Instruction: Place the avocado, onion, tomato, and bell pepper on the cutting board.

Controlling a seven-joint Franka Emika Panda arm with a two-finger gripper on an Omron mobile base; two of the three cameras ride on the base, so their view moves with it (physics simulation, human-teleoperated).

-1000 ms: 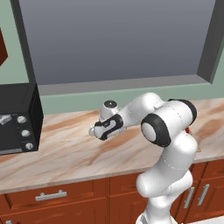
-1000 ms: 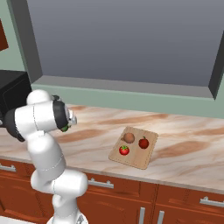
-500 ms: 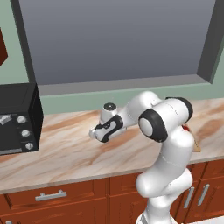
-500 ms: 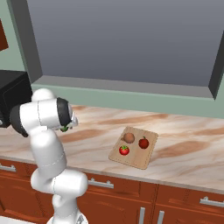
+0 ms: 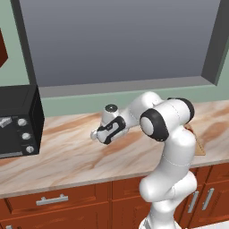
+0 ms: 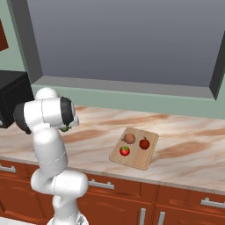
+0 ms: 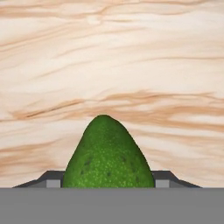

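Avocado (image 7: pixel 107 153): clamped between the closed hand (image 7: pixel 107 181) low over the bench (image 7: pixel 109 65), apparently for carrying. Cutting board (image 6: pixel 141 159): well apart, bearing onion (image 6: pixel 129 138), tomato (image 6: pixel 125 150), bell pepper (image 6: pixel 144 143).

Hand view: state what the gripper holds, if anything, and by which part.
The gripper is shut on the small dark green avocado, its two fingers pressing the fruit's wide lower end from opposite sides, the narrower tip pointing away over the marbled counter.
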